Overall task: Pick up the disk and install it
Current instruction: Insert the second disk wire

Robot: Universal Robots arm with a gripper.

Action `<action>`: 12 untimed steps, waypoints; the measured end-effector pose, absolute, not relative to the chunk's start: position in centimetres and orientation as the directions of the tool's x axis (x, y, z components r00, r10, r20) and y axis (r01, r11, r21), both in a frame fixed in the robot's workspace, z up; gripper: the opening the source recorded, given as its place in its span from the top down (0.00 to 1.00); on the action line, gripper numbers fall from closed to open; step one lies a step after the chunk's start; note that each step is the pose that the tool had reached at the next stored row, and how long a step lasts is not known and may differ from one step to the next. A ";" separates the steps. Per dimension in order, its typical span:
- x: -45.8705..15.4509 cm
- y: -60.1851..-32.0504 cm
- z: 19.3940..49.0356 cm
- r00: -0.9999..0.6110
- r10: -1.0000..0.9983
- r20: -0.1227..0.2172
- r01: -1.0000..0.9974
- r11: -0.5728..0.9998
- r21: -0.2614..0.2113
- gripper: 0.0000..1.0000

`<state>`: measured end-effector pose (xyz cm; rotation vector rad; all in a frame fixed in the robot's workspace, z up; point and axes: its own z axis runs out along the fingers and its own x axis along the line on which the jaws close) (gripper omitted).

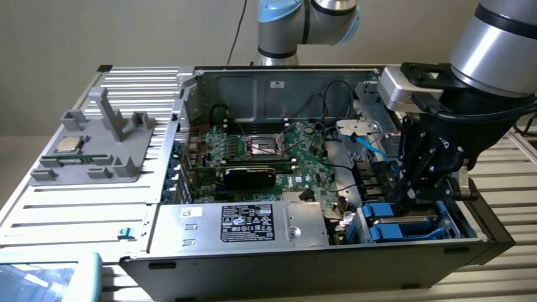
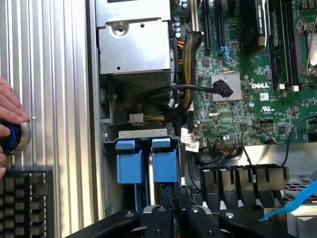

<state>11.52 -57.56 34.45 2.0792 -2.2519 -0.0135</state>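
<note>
In the wrist view, two blue-framed drives stand side by side in the drive bay [image 2: 143, 133] of the open computer case. One of them, the disk [image 2: 165, 166], runs straight back between my gripper's [image 2: 171, 204] black linkages, and the fingers are closed narrowly on its blue frame. The other blue frame [image 2: 126, 166] sits beside it. In the exterior view my gripper [image 1: 413, 200] reaches down into the bay's blue frames [image 1: 401, 228] at the case's front corner, on the exterior view's right. The fingertips themselves are hidden.
A silver power supply [image 1: 243, 223] with a black label lies beside the bay. Behind it is the green motherboard [image 1: 268, 151]. A blue cable [image 1: 369, 141] crosses near my arm. A grey fixture [image 1: 92, 157] holds a processor chip [image 1: 71, 145]. A person's hand [image 2: 7, 106] rests above a keyboard [image 2: 25, 198].
</note>
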 end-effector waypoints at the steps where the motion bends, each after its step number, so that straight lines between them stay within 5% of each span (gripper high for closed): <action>1: 11.5 -57.6 34.4 -0.078 -0.996 0.050 -0.995 0.081 0.058 0.84; 12: 11.4 -57.6 34.2 -0.078 -0.996 0.049 -0.996 0.080 0.045 0.84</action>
